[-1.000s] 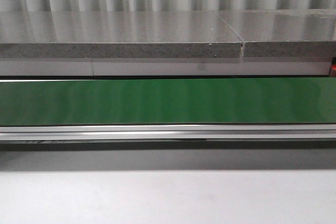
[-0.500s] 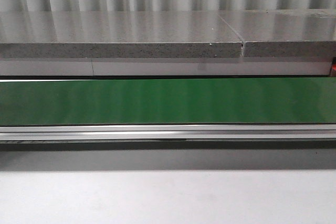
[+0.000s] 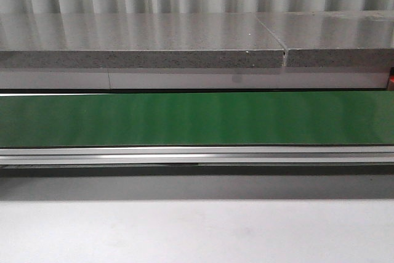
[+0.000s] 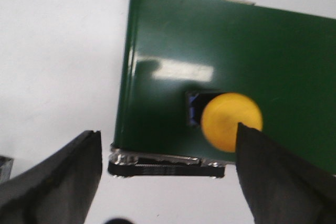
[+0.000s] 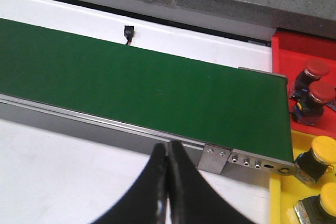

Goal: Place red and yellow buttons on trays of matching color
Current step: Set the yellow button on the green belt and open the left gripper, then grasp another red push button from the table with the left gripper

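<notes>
In the left wrist view a yellow button (image 4: 231, 121) on a dark base sits on the green belt (image 4: 210, 51) close to its end. My left gripper (image 4: 167, 132) hangs open above that end, and the button lies just inside one finger (image 4: 278, 177). My right gripper (image 5: 168, 149) is shut on nothing, over the white table beside the belt (image 5: 131, 82). Past the belt's end a red tray (image 5: 294, 51) holds two red buttons (image 5: 316, 69) (image 5: 321, 92). Beside it, a yellow tray (image 5: 275, 203) holds two yellow buttons (image 5: 324, 148) (image 5: 328, 198). Neither gripper shows in the front view.
The green conveyor belt (image 3: 197, 118) runs across the front view with an aluminium rail (image 3: 197, 154) along its near side. A grey stone ledge (image 3: 141, 44) rises behind it. White table (image 3: 197, 232) lies in front. A small black connector (image 5: 128, 34) sits behind the belt.
</notes>
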`<state>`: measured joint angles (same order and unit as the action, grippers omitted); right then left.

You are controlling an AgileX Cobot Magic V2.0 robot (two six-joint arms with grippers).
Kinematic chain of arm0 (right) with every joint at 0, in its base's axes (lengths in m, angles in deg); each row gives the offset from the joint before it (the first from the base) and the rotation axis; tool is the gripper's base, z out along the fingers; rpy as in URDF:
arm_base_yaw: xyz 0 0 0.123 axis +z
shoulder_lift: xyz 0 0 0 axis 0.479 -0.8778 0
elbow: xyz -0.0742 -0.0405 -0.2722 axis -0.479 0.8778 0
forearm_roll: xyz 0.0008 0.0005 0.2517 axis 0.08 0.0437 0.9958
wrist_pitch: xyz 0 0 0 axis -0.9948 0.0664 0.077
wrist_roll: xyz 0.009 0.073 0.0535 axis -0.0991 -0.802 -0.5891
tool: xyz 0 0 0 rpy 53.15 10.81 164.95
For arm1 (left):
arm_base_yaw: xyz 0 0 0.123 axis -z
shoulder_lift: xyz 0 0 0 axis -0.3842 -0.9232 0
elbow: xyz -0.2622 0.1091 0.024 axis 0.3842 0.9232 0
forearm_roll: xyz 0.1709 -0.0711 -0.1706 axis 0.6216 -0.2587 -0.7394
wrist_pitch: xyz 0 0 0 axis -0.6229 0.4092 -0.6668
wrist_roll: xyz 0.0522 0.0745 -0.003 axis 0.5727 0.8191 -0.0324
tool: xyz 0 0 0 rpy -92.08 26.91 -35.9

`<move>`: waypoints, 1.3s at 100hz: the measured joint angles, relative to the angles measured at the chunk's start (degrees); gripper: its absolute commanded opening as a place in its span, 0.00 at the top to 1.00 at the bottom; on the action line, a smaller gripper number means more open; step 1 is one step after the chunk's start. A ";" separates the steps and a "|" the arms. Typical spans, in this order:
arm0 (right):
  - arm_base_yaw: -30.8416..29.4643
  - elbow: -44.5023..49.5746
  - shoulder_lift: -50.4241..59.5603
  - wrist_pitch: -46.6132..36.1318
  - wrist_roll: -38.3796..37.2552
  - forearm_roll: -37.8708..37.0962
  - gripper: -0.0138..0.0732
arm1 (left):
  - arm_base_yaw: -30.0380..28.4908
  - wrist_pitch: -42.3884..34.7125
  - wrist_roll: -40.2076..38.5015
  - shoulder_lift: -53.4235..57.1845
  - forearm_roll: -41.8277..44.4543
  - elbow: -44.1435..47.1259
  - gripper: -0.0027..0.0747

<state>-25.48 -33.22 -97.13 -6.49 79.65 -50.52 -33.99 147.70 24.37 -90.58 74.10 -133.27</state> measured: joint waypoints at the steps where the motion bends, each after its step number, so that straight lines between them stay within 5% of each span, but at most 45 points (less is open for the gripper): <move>1: 0.00 0.00 0.00 0.00 0.00 0.00 0.92 | -0.29 0.17 -0.15 0.00 0.14 0.00 0.30; 47: 0.00 0.00 0.00 0.07 0.00 0.00 0.92 | -16.71 3.24 -3.15 0.00 3.74 1.21 0.30; 78: 0.00 0.00 0.00 0.07 0.00 0.00 0.92 | -25.89 3.24 -3.54 0.06 4.08 9.93 0.30; 130: 0.00 0.00 0.00 0.12 0.00 0.00 0.92 | -30.37 -1.95 -4.61 -7.37 3.05 12.77 0.30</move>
<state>-25.48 -33.22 -97.13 -6.37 79.65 -50.52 -64.36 145.76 19.77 -97.95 77.16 -120.50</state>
